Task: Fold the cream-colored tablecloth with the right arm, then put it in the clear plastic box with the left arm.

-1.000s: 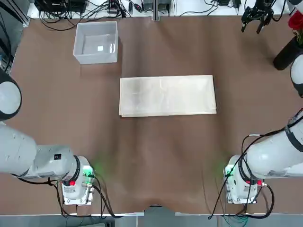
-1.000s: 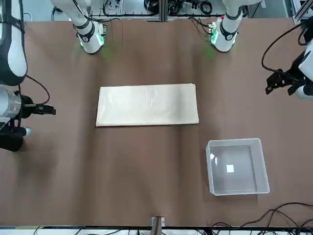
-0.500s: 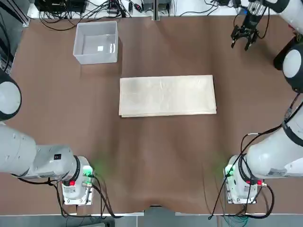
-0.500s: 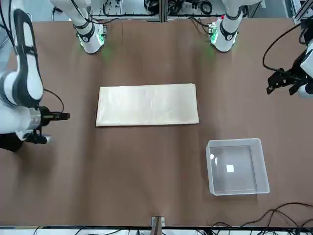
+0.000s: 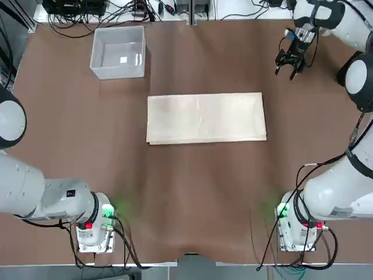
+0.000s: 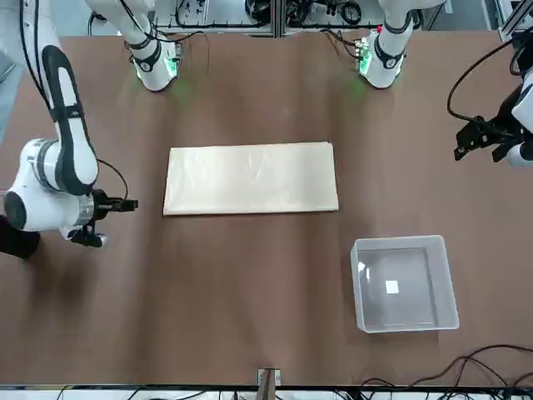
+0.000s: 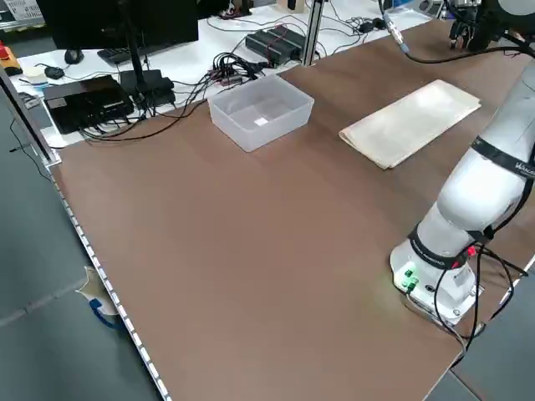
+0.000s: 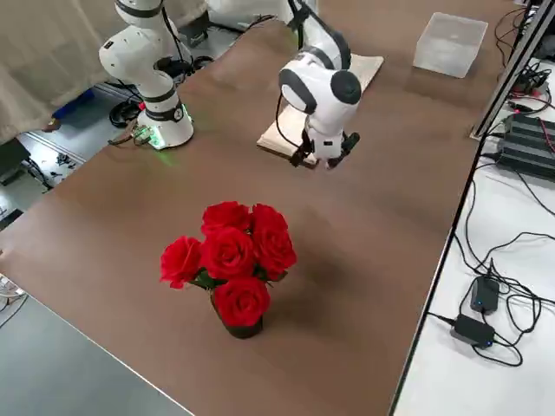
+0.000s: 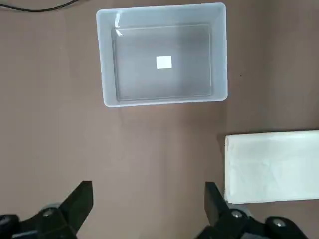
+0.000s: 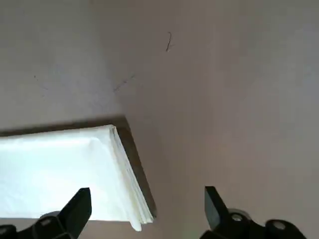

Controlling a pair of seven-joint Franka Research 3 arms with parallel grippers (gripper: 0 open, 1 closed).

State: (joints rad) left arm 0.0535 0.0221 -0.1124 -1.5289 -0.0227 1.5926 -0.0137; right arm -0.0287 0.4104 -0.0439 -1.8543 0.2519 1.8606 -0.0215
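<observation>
Left gripper [image 9: 147, 209] hangs high over the left side of the worktop [image 5: 204, 186], its fingers [image 9: 79, 201] spread wide and holding nothing. We leave it parked there until the fold is finished.

At the far left corner of the worktop stands the clear plastic box [image 5: 118, 51], upright and empty apart from a small white label on its floor. It is well apart from the cloth.

In the middle of the worktop lies the cream-colored tablecloth [image 5: 206, 118], a flat rectangle with its long sides parallel to the far edge. Stacked layers show along its right-hand short end, so we judge it partly folded already. One more fold across its length looks necessary before it can fit the box.

Toward the far right corner, the right gripper [image 5: 288, 63] hovers above bare worktop beside the cloth's far right corner, touching nothing. Its fingers [image 10: 77, 206] are parted and empty.

For the step in hand we recommend the following:
1. Lower the right gripper onto the right short end, with one finger under the whole stack.
2. Close on all layers together; a partial pinch would peel the top sheet away.
3. Carry the end low and straight toward the left short end, aligning the edges before release.

A vase of red roses [image 8: 230, 260] stands by the right edge; we keep the elbow clear of it.
</observation>
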